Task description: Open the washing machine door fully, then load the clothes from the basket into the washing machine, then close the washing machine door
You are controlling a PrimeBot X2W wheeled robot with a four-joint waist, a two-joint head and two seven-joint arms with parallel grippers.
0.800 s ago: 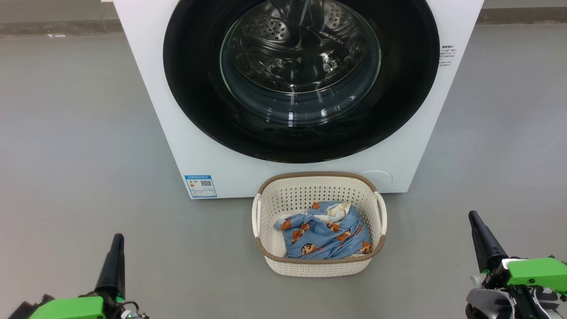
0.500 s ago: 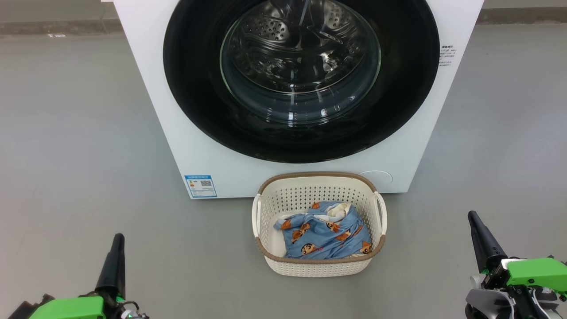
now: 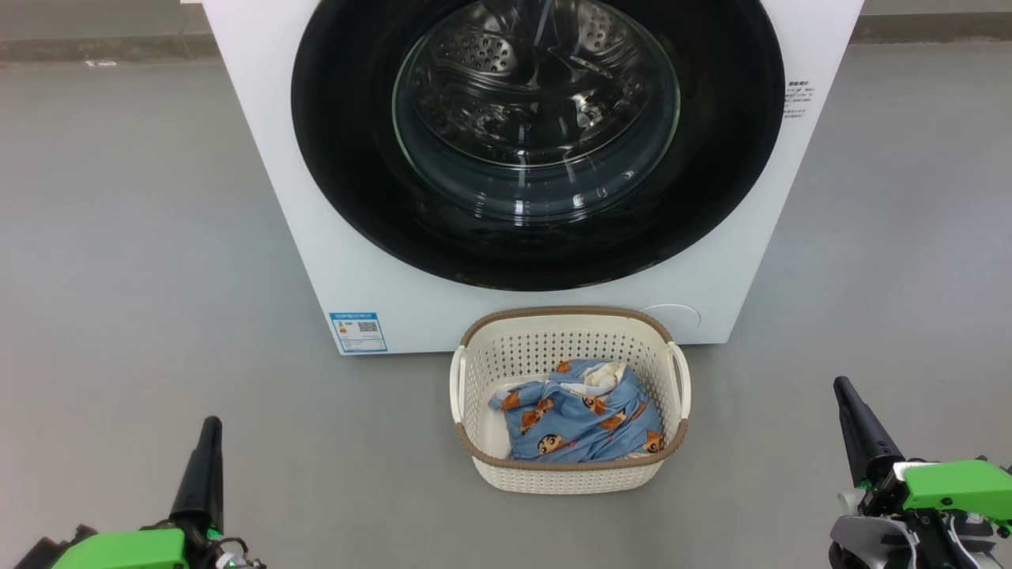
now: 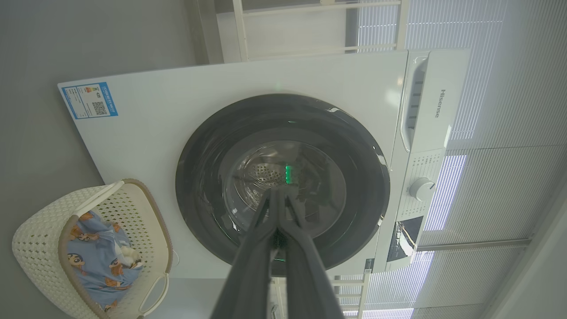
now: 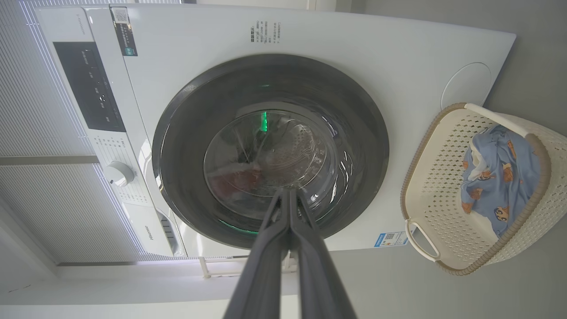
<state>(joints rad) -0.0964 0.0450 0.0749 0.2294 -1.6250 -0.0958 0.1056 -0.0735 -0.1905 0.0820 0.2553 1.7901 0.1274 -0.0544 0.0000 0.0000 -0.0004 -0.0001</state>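
Note:
The white washing machine [image 3: 269, 150] stands ahead with its round black-rimmed door [image 3: 348, 158] closed flush against the front. On the floor just before it sits the cream basket [image 3: 569, 474], holding the light blue clothes [image 3: 577, 423] printed with orange faces. My left gripper [image 3: 210, 427] is low at the left, shut and empty, well apart from the basket. At the lower right my right gripper [image 3: 843, 389] is also shut and empty. Both wrist views face the door [image 4: 199, 177] [image 5: 186, 133] from a distance, with the fingers [image 4: 277, 212] [image 5: 288, 212] pressed together.
Bare grey floor [image 3: 134, 261] spreads on both sides of the washer. A control dial [image 4: 421, 188] and panel sit on the washer's top band. A blue label sticker [image 3: 358, 332] marks the lower left front. White blinds [image 4: 500, 88] and a pale rack stand behind.
The right gripper has stayed still. The left gripper, door, basket and clothes have not moved.

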